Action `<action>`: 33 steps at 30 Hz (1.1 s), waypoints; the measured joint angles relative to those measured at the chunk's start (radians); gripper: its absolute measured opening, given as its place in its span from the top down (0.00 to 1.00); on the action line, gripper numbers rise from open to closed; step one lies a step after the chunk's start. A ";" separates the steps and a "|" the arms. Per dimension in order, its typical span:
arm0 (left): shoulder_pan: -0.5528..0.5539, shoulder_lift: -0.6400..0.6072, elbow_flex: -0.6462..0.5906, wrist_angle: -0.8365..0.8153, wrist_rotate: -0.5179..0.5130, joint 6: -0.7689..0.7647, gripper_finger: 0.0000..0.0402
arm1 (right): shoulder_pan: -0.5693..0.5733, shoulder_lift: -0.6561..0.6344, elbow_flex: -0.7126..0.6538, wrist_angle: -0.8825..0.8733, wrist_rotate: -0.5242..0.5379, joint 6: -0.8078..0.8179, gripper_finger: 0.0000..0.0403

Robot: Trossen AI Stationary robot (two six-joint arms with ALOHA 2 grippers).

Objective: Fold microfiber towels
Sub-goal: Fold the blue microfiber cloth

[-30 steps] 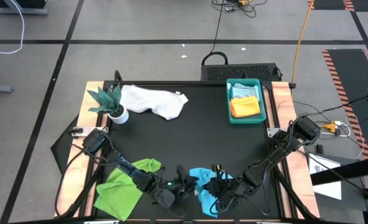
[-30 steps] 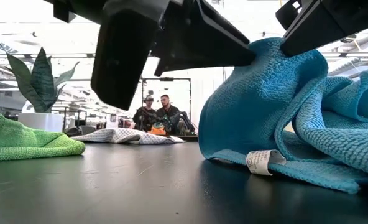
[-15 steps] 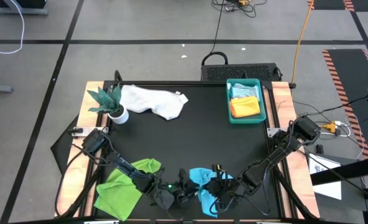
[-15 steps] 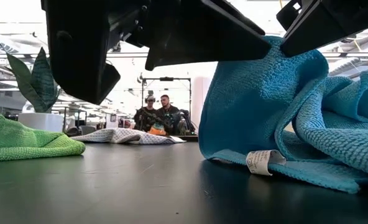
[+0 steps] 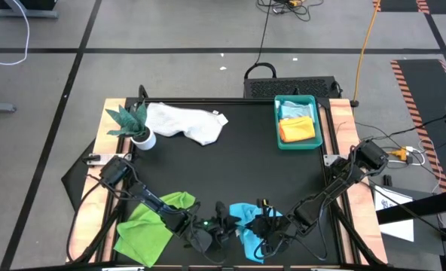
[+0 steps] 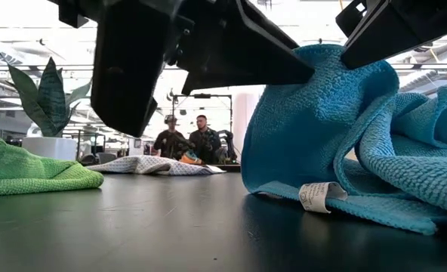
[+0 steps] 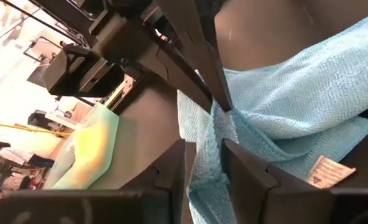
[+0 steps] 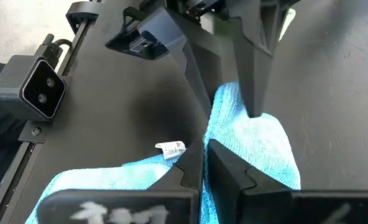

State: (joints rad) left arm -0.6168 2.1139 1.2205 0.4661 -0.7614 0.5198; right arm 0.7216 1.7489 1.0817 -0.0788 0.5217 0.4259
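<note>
The turquoise towel lies bunched at the table's near edge, between my two grippers. One fold is raised into a peak, and the rest, with its white label, rests on the table. My right gripper is shut on the raised fold. My left gripper is open, and its fingers stand on either side of the same fold. The lime green towel lies crumpled at the near left. The white-grey towel lies at the far left. My right gripper pinches the turquoise towel's raised fold between its two fingers, slanting down from the table's right side. The fold is lifted off the table, and the towel's lower part lies slack on it. My left gripper has cloth filling the gap between its fingers. I cannot tell whether the fingers touch it.
A teal tray at the far right holds a pale blue and an orange towel. A small plant in a white pot stands at the far left. The table's middle is bare. Two people sit beyond the table.
At the raised fold, my left gripper's near finger has swung a little toward the table's left and partway back. The turquoise towel and my right gripper have kept still.
</note>
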 joint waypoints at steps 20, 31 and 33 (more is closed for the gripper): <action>-0.044 -0.155 0.001 -0.447 -0.138 -0.287 0.98 | -0.012 -0.097 0.000 -0.097 0.017 -0.072 0.78; 0.006 -0.187 0.001 -0.914 -0.234 -0.726 0.99 | -0.010 -0.098 -0.028 -0.161 0.004 -0.142 0.60; 0.021 -0.187 0.001 -0.949 -0.234 -0.780 0.99 | -0.010 -0.064 -0.047 -0.102 0.001 -0.178 0.60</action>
State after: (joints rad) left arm -0.5961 1.9274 1.2213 -0.4829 -0.9953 -0.2602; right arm 0.7116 1.6844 1.0343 -0.1810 0.5228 0.2484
